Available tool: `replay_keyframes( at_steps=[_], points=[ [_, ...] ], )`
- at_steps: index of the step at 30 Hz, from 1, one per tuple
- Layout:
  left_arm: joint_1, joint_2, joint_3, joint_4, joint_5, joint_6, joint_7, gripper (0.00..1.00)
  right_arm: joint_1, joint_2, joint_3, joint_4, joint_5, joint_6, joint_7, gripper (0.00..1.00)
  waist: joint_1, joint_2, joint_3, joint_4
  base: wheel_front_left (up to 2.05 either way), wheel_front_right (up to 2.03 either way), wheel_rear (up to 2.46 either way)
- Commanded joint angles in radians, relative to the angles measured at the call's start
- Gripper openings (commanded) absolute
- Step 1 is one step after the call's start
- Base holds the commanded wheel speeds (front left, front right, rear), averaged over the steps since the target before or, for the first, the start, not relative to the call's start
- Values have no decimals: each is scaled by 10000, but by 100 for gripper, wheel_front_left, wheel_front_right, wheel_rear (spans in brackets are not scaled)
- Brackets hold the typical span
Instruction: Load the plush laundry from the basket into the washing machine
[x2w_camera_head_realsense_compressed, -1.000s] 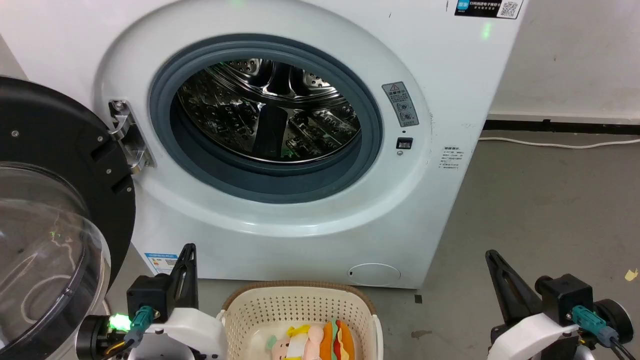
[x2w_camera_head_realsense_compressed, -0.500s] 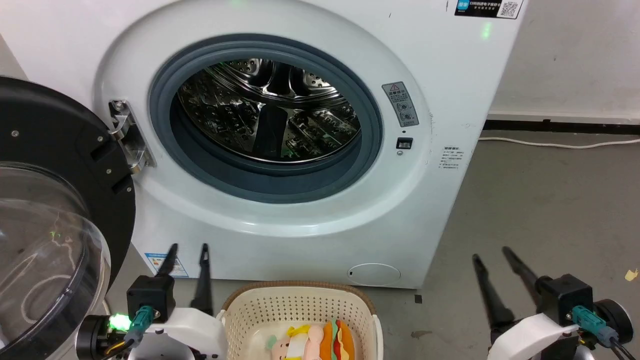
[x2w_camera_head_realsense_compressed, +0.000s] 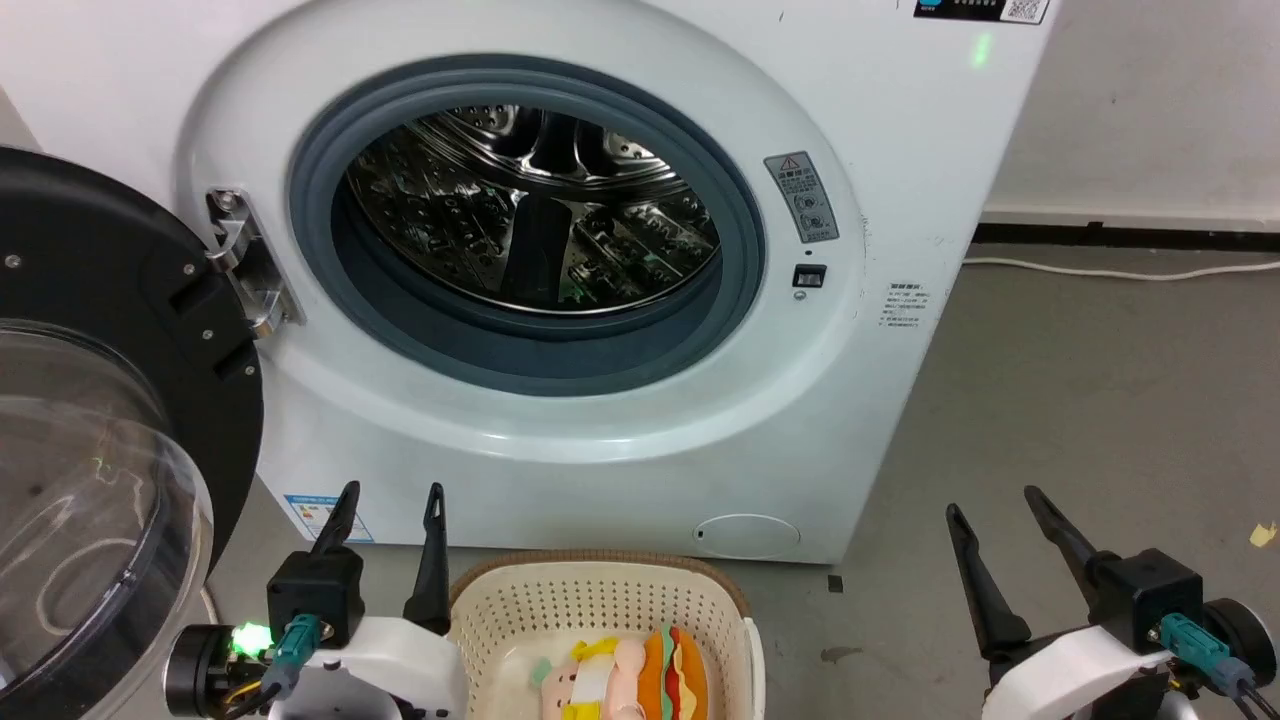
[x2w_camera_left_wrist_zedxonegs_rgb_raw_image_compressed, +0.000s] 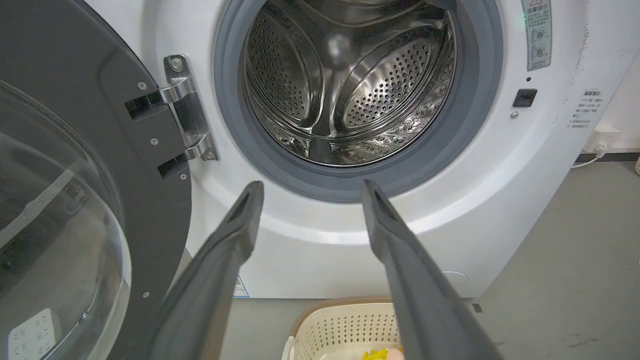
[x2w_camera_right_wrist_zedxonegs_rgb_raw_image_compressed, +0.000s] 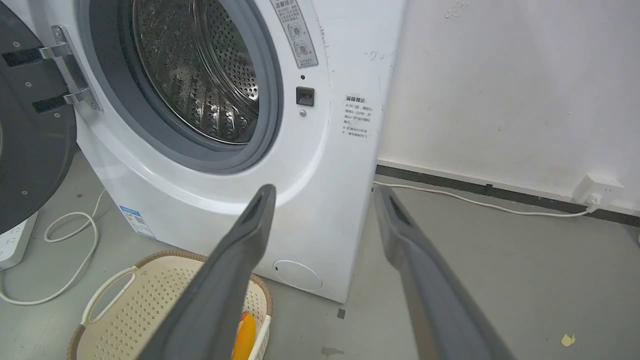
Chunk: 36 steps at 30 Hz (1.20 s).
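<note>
So basically nothing's loaded yet. The plush laundry (x2w_camera_head_realsense_compressed: 620, 685), burger plus pink doll, sits at the bottom of the basket (x2w_camera_head_realsense_compressed: 600, 600), which is on the floor (x2w_camera_head_realsense_compressed: 1100, 400) right in front of the washing machine (x2w_camera_head_realsense_compressed: 900, 150). The door (x2w_camera_head_realsense_compressed: 110, 300) is swung wide open and the steel drum (x2w_camera_head_realsense_compressed: 530, 210) looks empty, so the whole grab-lift-drop is left to do. The left gripper (x2w_camera_head_realsense_compressed: 391, 492) hangs just beside the basket's left rim and the right gripper (x2w_camera_head_realsense_compressed: 991, 502) is well off to the right. Both have jaws spread, holding nothing. Writing-wise there's a grey warning sticker (x2w_camera_head_realsense_compressed: 805, 198) with a triangle sign, some small print (x2w_camera_head_realsense_compressed: 905, 305) and a blue label (x2w_camera_head_realsense_compressed: 322, 517) low down. All too tiny to read, no brand visible.
</note>
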Motion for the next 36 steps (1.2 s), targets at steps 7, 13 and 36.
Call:
replay_keyframes(
  at_steps=[7,13,36],
  points=[
    [-163,44,-233,23,-23,2,-228,100,-217,-3,-72,-83,200,-1,-222,100,0,0,468,-203,0,0,0],
    [-385,114,-409,446,-35,-116,-353,100,-430,-3,-90,-88,388,-2,-346,100,0,0,976,-442,0,0,0],
    [-2154,394,-1072,3414,-225,-479,-404,100,-1052,-6,-118,-466,920,-4,-825,100,0,0,2819,-1297,0,0,0]
  ],
)
